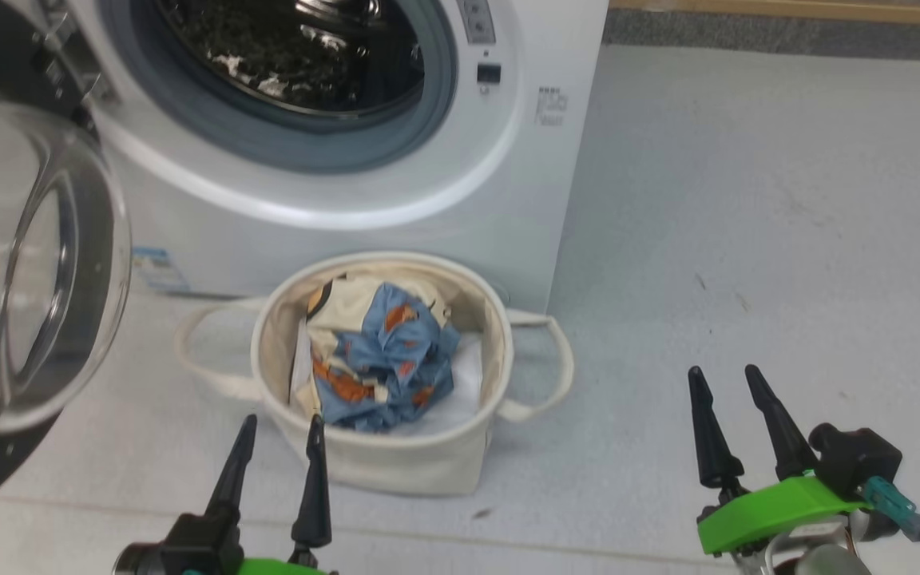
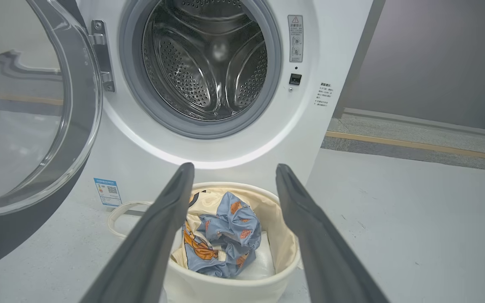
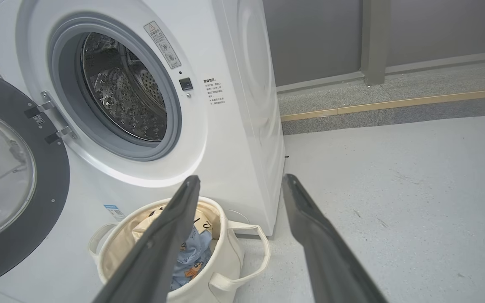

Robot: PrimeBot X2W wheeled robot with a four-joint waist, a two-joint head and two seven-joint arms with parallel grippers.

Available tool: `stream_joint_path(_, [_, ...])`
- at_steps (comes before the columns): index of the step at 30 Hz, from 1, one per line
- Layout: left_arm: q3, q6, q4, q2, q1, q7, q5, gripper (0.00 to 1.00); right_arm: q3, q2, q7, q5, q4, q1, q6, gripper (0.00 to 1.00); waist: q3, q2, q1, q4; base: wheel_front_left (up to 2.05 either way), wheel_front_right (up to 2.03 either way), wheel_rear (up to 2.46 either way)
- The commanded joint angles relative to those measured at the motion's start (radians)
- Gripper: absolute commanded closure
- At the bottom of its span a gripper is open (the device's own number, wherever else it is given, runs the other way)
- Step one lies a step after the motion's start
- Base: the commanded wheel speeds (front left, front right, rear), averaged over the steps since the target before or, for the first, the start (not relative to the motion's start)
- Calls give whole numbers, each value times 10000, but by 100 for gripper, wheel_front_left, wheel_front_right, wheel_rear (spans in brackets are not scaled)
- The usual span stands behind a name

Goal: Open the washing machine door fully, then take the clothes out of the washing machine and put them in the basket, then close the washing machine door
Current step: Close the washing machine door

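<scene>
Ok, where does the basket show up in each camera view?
Head view: the basket sits lower centre, clothes inside.
Left wrist view: the basket is bottom centre, between that arm's jaws.
Right wrist view: the basket is bottom left, partly behind one jaw.
Shared landmark: the white washing machine standing right behind it.
</scene>
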Motion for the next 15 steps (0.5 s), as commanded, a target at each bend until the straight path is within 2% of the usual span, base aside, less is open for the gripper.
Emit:
stream_joint_path(1, [262, 31, -364, 26, -447, -47, 82, 0, 195, 17, -49, 26, -300, -387, 6, 0, 18, 0, 0, 20, -173, 173, 0])
stream_joint_path(8, [126, 62, -466, 26, -567, -47, 250, 0, 224, 17, -49, 95, -460, -443, 6, 0, 185, 0, 0, 239, -118, 118, 0])
stream_joint_path(15, [-42, 169, -572, 26, -608, -47, 153, 0, 286, 17, -49, 121, -764, -412, 6, 0, 239, 0, 0, 710, -26, 26, 0])
